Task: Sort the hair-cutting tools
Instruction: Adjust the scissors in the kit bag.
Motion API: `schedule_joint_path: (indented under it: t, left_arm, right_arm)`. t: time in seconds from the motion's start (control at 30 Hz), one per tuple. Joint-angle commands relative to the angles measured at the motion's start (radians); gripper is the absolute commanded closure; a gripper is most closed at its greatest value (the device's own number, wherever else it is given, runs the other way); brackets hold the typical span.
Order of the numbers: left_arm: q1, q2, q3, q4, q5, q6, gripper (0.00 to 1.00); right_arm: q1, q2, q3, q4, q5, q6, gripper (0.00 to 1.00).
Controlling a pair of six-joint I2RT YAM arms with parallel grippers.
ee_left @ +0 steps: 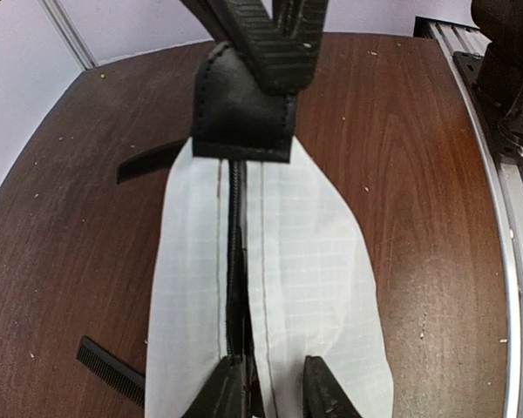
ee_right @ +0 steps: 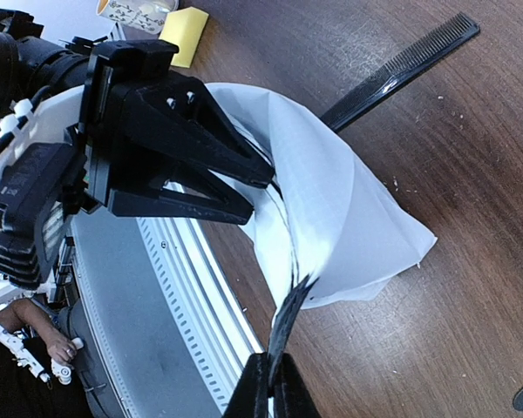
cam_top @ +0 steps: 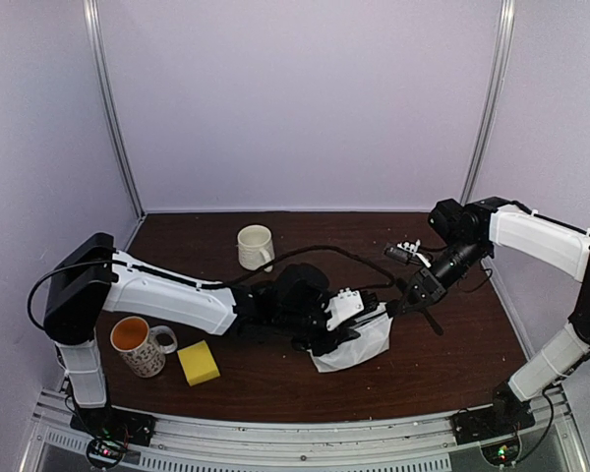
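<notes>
- Hair-cutting tools mostly out of sight: only a slim black round-ended tool and a slim flat black plastic comb (ee_right: 399, 71) plain to see, the comb lying on the dark brown wooden surface (ee_right: 471, 261) with one end under the white grid-weave zip pouch (ee_right: 349, 200); no scissors or clipper made out.
- Right claw (ee_right: 270, 374): clamped tight on the pouch's black stitched end tab (ee_left: 244, 113), holding that end with the zip side up.
- Left claw (ee_left: 273, 383): narrowly parted, tips astride the zip line around the middle of the pouch; cannot tell whether pinching the slider, the fabric, or nothing.
- Could miss the slider and nip loose cloth instead, merely stretching the pouch between both claws without opening it.
- Could jam or tear the zip by pulling at an angle to the seam against the right claw's hold, thin fabric beside the teeth being quick to snag.
- Could yank the tab out of the right claw through a sudden rise in tension, dropping the pouch onto the comb.
- Could drag the comb along or flick it toward the surface's edge, with the pouch resting over its end.
- Could knock claw against claw, both crowding the same small pouch.
</notes>
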Motion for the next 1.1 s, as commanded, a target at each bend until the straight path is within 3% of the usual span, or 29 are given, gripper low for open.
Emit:
schedule_joint_path:
  t: [0.0,0.1,0.17,0.3,0.33,0.43,0.6,0.7,1.07]
  left_arm:
    - [0.0,0.004,0.024,0.085,-0.05,-0.039,0.74]
    - [-0.002,-0.08,-0.053,0.161,-0.035,-0.046,0.71]
    - [-0.009,-0.191,-0.138,0.189,-0.074,-0.068,0.61]
    - [-0.01,-0.302,-0.069,-0.179,-0.415,-0.217,0.49]
    - [-0.007,-0.316,-0.063,-0.253,-0.426,-0.24,0.48]
    - [0.012,-0.369,-0.092,-0.377,-0.291,-0.314,0.48]
    - [0.098,-0.323,-0.069,-0.552,0.024,-0.509,0.49]
    - [0.139,-0.311,-0.092,-0.527,0.168,-0.593,0.49]
    - [0.195,-0.267,-0.135,-0.393,0.355,-0.663,0.53]
  right_arm:
    - [-0.006,-0.029,-0.007,0.009,0.004,0.002,0.97]
    - [-0.006,-0.026,-0.007,0.008,0.004,0.002,0.97]
    - [-0.006,-0.028,-0.011,0.011,0.008,0.003,0.97]
    - [-0.005,-0.028,-0.019,0.021,0.018,0.006,0.97]
    - [-0.006,-0.027,-0.02,0.024,0.021,0.007,0.97]
    - [-0.006,-0.023,-0.022,0.035,0.047,0.013,0.96]
    - [-0.005,-0.019,-0.032,0.06,0.098,0.034,0.94]
    - [-0.005,-0.013,-0.029,0.06,0.098,0.036,0.93]
    - [0.002,-0.02,-0.034,0.059,0.101,0.038,0.9]
